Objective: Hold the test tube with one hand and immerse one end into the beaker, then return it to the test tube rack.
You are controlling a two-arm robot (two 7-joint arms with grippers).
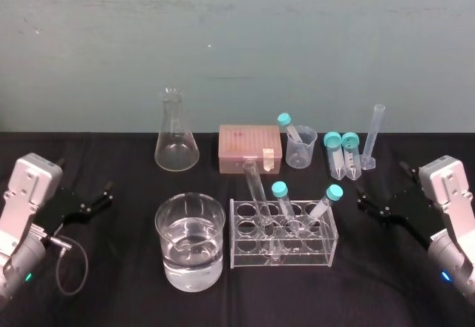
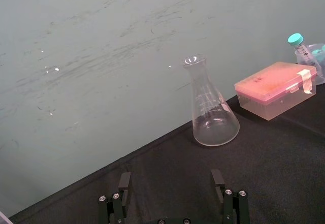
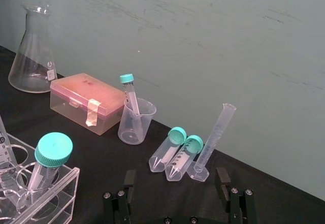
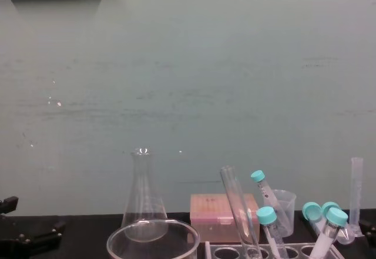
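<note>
Watching from the console, I see both arms low at the table's sides. The left gripper (image 1: 100,197) has its jaws spread apart on nothing, and the right gripper (image 1: 369,202) is just as wide open (the wrist views make both gaps plain). The test tube (image 1: 254,190) stands uncapped and leaning in the test tube rack (image 1: 245,260), toward the end nearer the left jaws and well apart from either pair. The rack itself lies near the right jaws, inward of them. The beaker (image 1: 160,219), part full of clear liquid, sits between the left jaws and the rack, just beside it. Ahead of the left jaws stands a conical flask (image 2: 210,107).
</note>
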